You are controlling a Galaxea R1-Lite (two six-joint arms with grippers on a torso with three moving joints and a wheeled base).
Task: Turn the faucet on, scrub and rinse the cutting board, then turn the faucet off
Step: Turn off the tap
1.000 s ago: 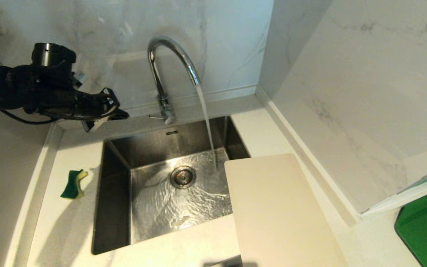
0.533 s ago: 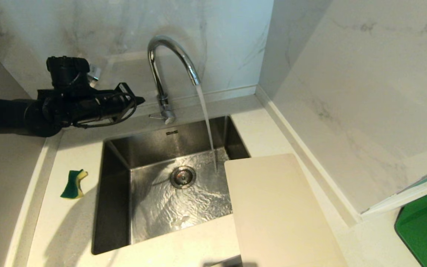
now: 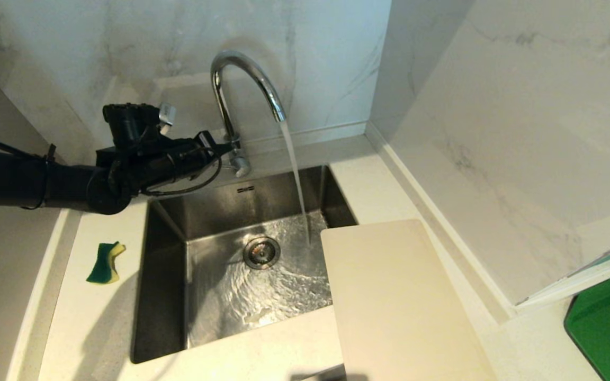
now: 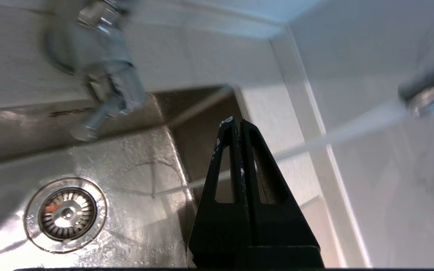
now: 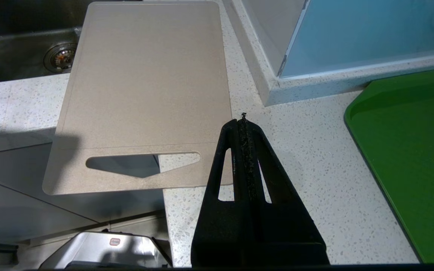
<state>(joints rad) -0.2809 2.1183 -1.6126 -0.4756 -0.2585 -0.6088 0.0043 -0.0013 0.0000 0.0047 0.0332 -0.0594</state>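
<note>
Left claw (image 3: 224, 150) pinched closed and empty at the faucet (image 3: 241, 90) base, water running.

The left arm reaches in level from the left, its claw tip just beside the faucet's lower stem, above the far rim of the sink (image 3: 167, 275); whether it touches the stem cannot be told. The left wrist view shows the fingers pressed together over the sink's far right corner, with the drain (image 4: 65, 213) below and the stream crossing behind them. The cutting board (image 3: 395, 301) lies flat on the counter (image 3: 98, 317) right of the sink, one corner overhanging the basin. Only the right wrist view shows the right claw (image 5: 244, 122), closed on nothing, well above the counter near the board's slot handle, which juts past the counter's near edge. A sponge (image 3: 105, 262) sits left of the sink, a green board (image 3: 609, 323) at far right.
</note>
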